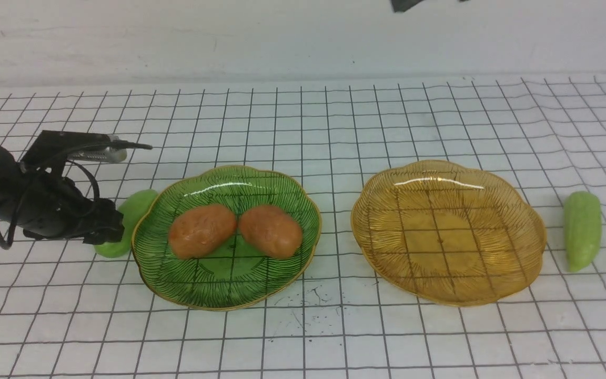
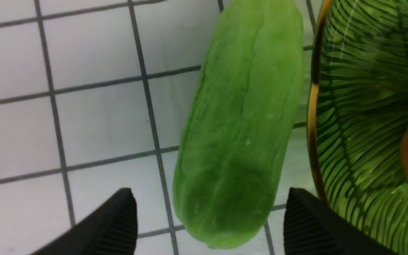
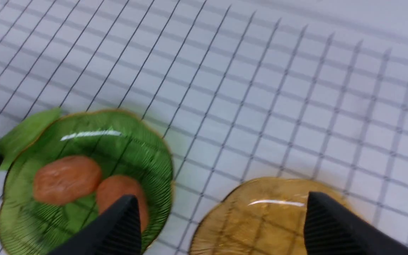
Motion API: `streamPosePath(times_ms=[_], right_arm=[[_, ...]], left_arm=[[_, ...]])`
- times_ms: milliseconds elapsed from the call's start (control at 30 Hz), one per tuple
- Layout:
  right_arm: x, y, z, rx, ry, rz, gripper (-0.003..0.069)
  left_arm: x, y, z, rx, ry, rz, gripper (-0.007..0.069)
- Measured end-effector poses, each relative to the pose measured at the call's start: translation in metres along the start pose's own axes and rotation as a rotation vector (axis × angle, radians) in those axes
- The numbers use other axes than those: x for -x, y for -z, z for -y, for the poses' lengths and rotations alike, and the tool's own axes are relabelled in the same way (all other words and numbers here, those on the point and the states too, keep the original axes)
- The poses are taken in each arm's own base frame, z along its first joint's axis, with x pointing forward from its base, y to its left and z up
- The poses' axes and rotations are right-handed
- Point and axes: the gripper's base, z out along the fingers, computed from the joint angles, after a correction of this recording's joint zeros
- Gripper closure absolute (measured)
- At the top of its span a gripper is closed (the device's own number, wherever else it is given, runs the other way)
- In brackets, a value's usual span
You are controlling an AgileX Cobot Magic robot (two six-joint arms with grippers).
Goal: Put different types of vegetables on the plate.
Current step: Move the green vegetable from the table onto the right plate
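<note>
Left jaws open astride the cucumber beside the green plate, toward the surface's left edge; potatoes on that plate; other cucumber near the right edge; right jaws open

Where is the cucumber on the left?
Front view, left side: the cucumber lies beside the green plate's rim, with the open left gripper at its near end.
</note>
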Motion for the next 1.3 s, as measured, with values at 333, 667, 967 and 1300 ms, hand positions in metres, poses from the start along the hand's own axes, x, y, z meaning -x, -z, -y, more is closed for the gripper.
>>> streamPosePath(times_ms=[333, 667, 967, 1300], right_arm=[[0.002, 0.034, 0.020, -0.076, -0.016, 0.066, 0.0099], [-0.004, 0.053, 0.073, -0.232, -0.098, 0.077, 0.0144], [-0.066, 0.084, 0.147, -0.449, -0.302, -0.047, 0.0205], [-0.154, 0.014, 0.232, -0.387, -0.643, -0.352, 0.0207]], left_arm=[[-0.008, -0.018, -0.002, -0.017, 0.014, -0.055, 0.0234], [0.008, 0.025, -0.005, -0.002, 0.085, -0.056, 0.0303], [0.051, 0.128, 0.032, -0.002, 0.025, 0.130, 0.0303], [0.063, 0.106, 0.250, -0.426, -0.407, 0.074, 0.0303]])
